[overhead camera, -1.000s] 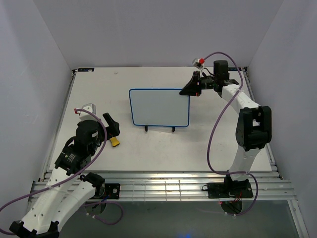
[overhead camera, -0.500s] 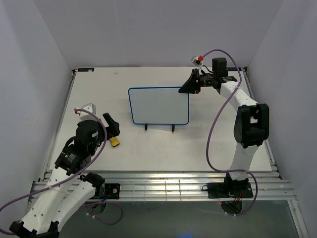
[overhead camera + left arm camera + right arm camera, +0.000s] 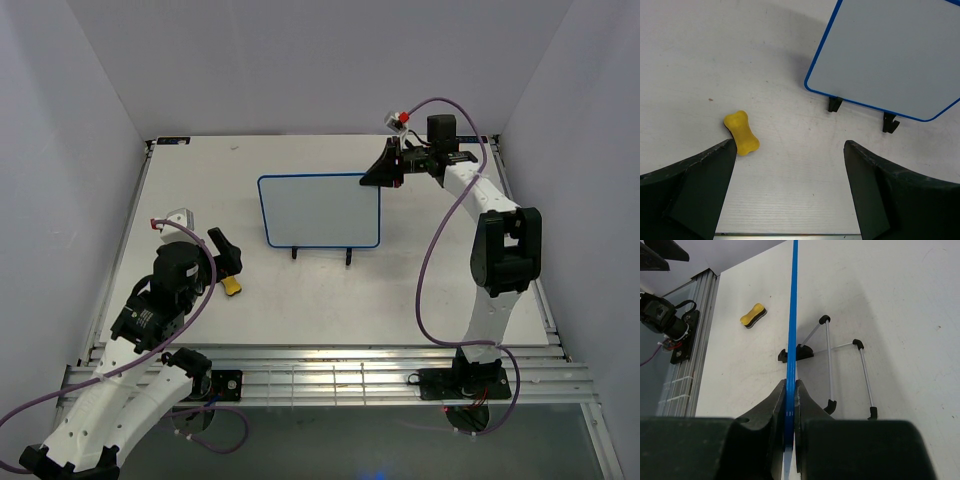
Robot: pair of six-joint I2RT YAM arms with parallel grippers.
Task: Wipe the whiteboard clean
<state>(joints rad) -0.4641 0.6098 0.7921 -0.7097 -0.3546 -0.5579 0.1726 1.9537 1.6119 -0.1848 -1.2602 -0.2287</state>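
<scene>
The whiteboard point(image 3: 320, 211) stands mid-way across the surface point(image 3: 400, 300), closer to the far edge. The eraser point(image 3: 231, 286) lies left of it, toward the near-left corner. The right gripper point(image 3: 379, 180) has its jaws clamped on the board's upper right corner.

The whiteboard point(image 3: 320, 210) has a plain white face, a blue frame and black feet. At the near left, the eraser point(image 3: 741, 132) is yellow over a black layer. The table point(image 3: 300, 300) is off-white. The left pincer point(image 3: 787, 146) and right pincer point(image 3: 790, 386) are black.
</scene>
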